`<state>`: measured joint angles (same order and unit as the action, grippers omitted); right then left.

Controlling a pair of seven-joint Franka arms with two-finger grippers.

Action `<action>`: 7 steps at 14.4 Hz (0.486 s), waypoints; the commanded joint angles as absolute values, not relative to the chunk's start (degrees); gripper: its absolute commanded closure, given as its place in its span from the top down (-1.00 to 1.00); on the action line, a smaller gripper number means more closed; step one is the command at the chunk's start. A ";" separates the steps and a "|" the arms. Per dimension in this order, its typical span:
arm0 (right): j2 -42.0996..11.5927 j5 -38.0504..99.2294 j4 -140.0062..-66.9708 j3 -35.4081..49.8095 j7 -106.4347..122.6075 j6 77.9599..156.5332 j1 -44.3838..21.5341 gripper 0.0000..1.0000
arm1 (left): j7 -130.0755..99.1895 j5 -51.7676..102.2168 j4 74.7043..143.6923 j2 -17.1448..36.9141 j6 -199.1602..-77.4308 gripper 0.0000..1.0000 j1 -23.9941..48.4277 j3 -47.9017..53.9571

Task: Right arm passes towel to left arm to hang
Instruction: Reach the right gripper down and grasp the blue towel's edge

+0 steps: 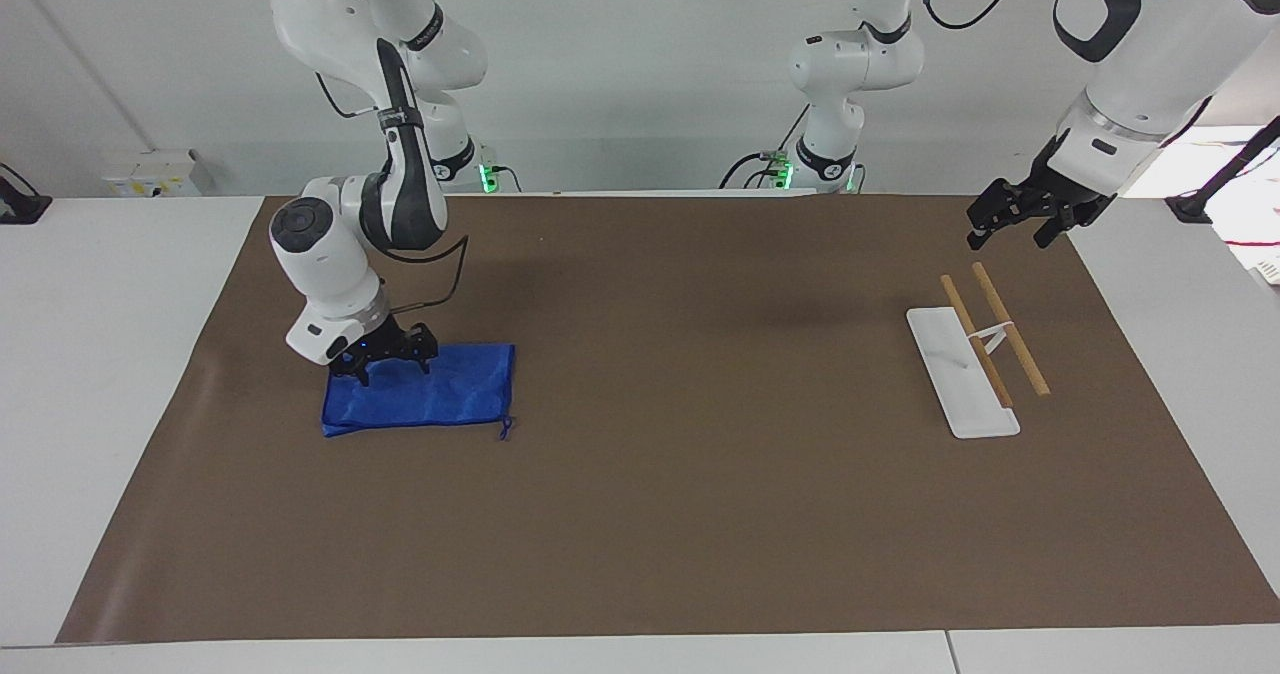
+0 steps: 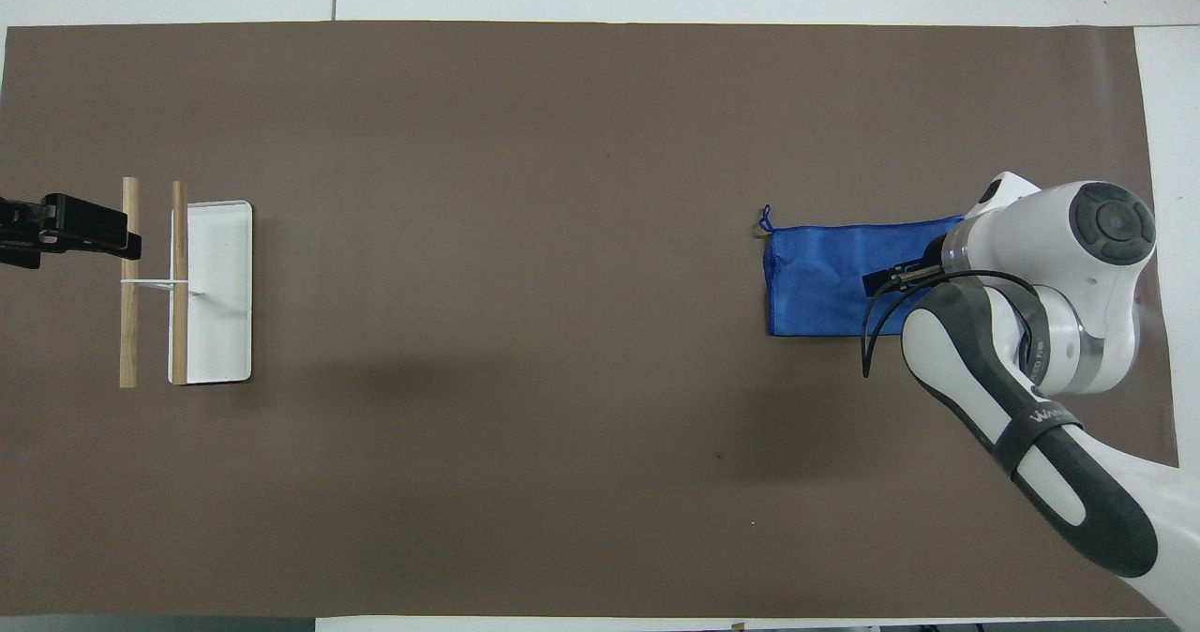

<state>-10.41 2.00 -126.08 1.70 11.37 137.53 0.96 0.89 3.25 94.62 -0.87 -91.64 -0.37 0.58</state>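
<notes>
The blue towel [image 1: 440, 396] lies flat on the brown mat toward the right arm's end of the table, also in the overhead view [image 2: 820, 280]. Its cord [image 1: 505, 426] is at the corner toward the table's middle. My right gripper [image 1: 388, 364] is low over the towel's end nearest the right arm's end, its fingers spread and their tips at the cloth. In the overhead view the right arm hides most of this gripper [image 2: 886, 278]. My left gripper [image 1: 1010, 226] is open and waits in the air over the mat near the rack, and shows in the overhead view [image 2: 70, 231].
A rack with a white base [image 1: 955, 379] and two wooden rods [image 1: 1010, 329] stands toward the left arm's end; it also shows in the overhead view [image 2: 220, 294]. The brown mat [image 1: 700, 514] covers most of the white table.
</notes>
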 commanded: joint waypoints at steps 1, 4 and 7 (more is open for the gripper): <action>-10.89 3.69 -128.05 1.93 13.35 140.70 0.79 1.00 | 0.18 2.20 94.92 -1.32 -91.49 1.00 -0.44 0.62; -11.34 3.78 -128.14 1.93 14.94 140.80 0.97 0.98 | 0.18 2.20 94.92 -1.32 -91.49 1.00 -0.44 0.62; -12.12 3.78 -128.58 1.93 16.70 140.98 1.23 0.31 | 0.18 2.20 94.92 -1.32 -91.49 1.00 -0.44 0.62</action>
<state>-11.63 2.50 -127.65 1.68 14.20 139.70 0.63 0.89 3.25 94.62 -0.87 -91.64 -0.37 0.58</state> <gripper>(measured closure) 0.189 0.000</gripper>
